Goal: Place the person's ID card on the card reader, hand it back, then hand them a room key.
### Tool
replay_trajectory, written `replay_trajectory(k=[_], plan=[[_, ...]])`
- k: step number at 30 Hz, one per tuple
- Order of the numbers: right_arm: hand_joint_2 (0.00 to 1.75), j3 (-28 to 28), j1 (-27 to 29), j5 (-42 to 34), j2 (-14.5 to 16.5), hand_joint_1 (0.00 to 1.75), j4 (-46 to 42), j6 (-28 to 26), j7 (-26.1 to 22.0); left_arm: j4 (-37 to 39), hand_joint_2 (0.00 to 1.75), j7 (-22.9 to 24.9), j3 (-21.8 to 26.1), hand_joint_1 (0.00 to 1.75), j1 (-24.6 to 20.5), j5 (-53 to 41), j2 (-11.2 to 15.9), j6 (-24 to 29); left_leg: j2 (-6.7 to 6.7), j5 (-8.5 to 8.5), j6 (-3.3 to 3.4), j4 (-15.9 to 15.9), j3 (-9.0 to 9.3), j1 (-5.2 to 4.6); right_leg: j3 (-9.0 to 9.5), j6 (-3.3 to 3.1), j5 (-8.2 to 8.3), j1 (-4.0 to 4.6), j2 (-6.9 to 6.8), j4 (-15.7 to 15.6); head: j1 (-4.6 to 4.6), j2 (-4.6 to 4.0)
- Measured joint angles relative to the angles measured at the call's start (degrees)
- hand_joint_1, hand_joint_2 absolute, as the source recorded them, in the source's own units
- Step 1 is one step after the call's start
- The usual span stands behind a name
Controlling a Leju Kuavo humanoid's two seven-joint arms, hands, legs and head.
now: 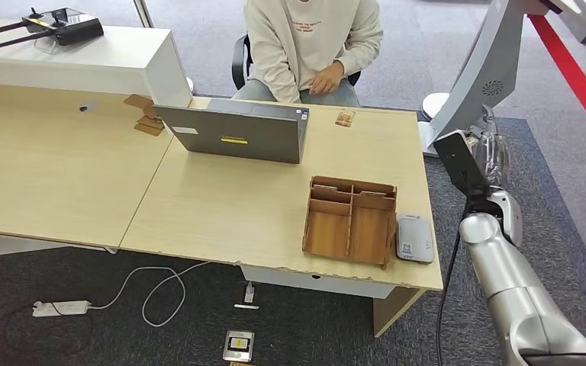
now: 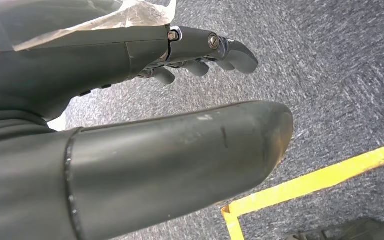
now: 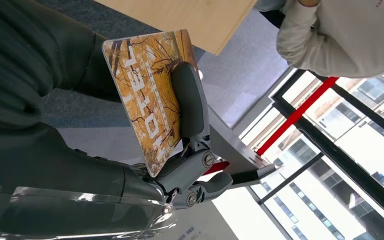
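Your right hand held the orange hotel-printed room key card, fingers pressed across its face against the thumb, out past the light wooden table's right edge. Your left hand hung over the carpet, fingers loosely apart, holding nothing. The seated person in a cream sweatshirt had both hands near their lap. The pinch looked shallow: if you swung toward them quickly, the card could slip, or arrive before they reached out.
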Motion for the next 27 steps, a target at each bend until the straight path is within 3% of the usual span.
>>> replay_trajectory(k=[8, 27], plan=[[1.75, 0.0, 3.0, 2.6, -2.7, 1.75, 3.6, 1.6, 1.6, 0.0, 0.0, 0.1, 0.1, 0.0, 0.1, 0.7, 0.0, 0.0, 0.0, 0.0, -0.01, 0.0, -0.01, 0.03, 0.01, -0.01, 0.0, -0.03, 0.01, 0.0, 0.02, 0.0], [1.75, 0.3, 5.0, 6.8, -4.7, 1.75, 7.2, 5.4, 3.8, 0.0, 0.0, -0.6, 0.1, 0.0, 0.0, -0.1, 0.6, -0.8, 0.01, 0.0, 0.0, 0.0, -0.02, 0.0, 0.0, 0.0, -0.01, -0.03, 0.01, 0.0, 0.01, 0.0]])
